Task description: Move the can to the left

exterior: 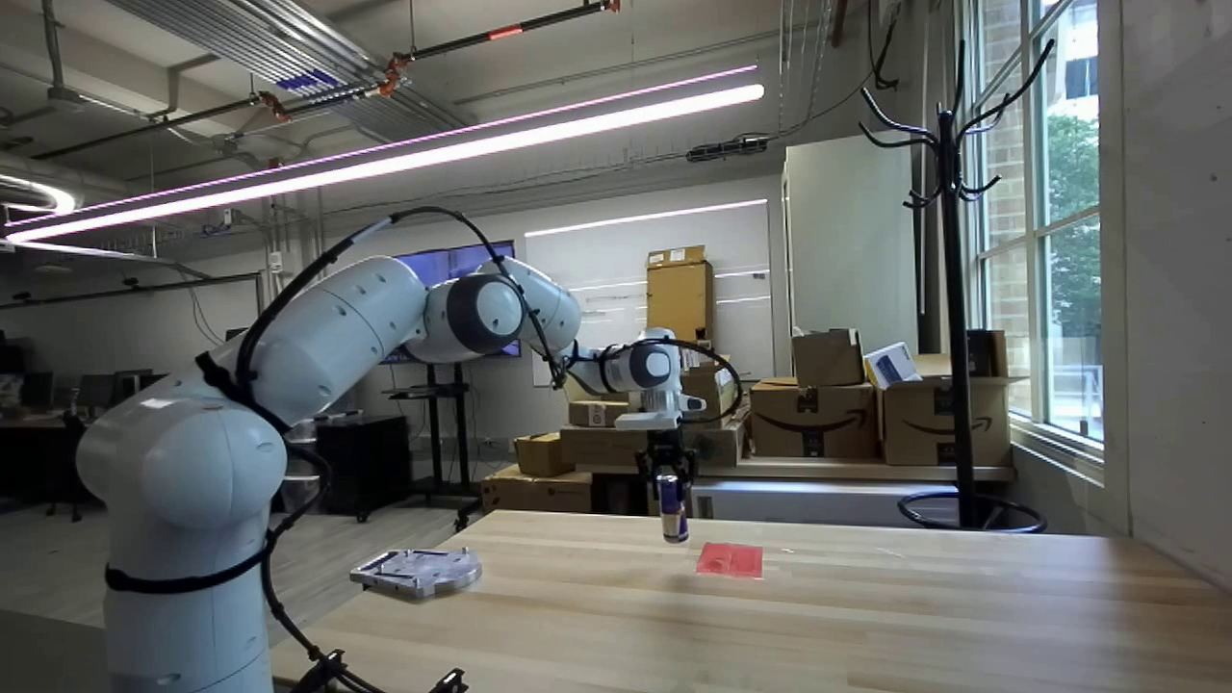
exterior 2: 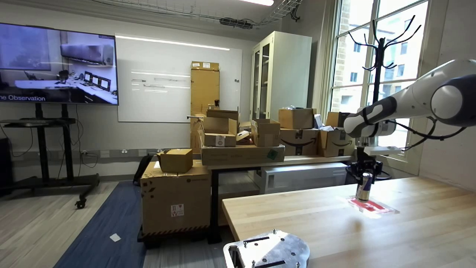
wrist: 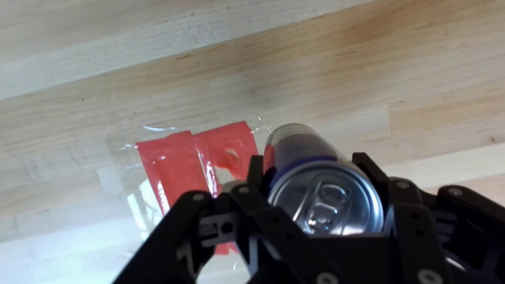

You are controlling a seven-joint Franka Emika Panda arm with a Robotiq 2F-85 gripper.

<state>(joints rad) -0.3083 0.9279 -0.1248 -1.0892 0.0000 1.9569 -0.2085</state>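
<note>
The can (exterior: 674, 522) is slim and upright, dark blue-purple with a paler lower part. It also shows in an exterior view (exterior 2: 363, 192), tilted slightly there. In the wrist view its silver top with pull tab (wrist: 327, 197) sits between the two black fingers. My gripper (wrist: 309, 159) is shut on the can near its top, one finger on each side. In both exterior views the gripper (exterior: 671, 481) (exterior 2: 365, 175) points down, and the can appears held a little above the table. A dark shadow lies on the wood apart from the can.
A flat red piece under clear film (exterior: 729, 560) lies on the wooden table (exterior: 866, 626) beside the can; it shows in the wrist view (wrist: 173, 165). A metal plate (exterior 2: 267, 249) lies at the table's edge near the arm base. Cardboard boxes (exterior: 813, 419) stand behind the table.
</note>
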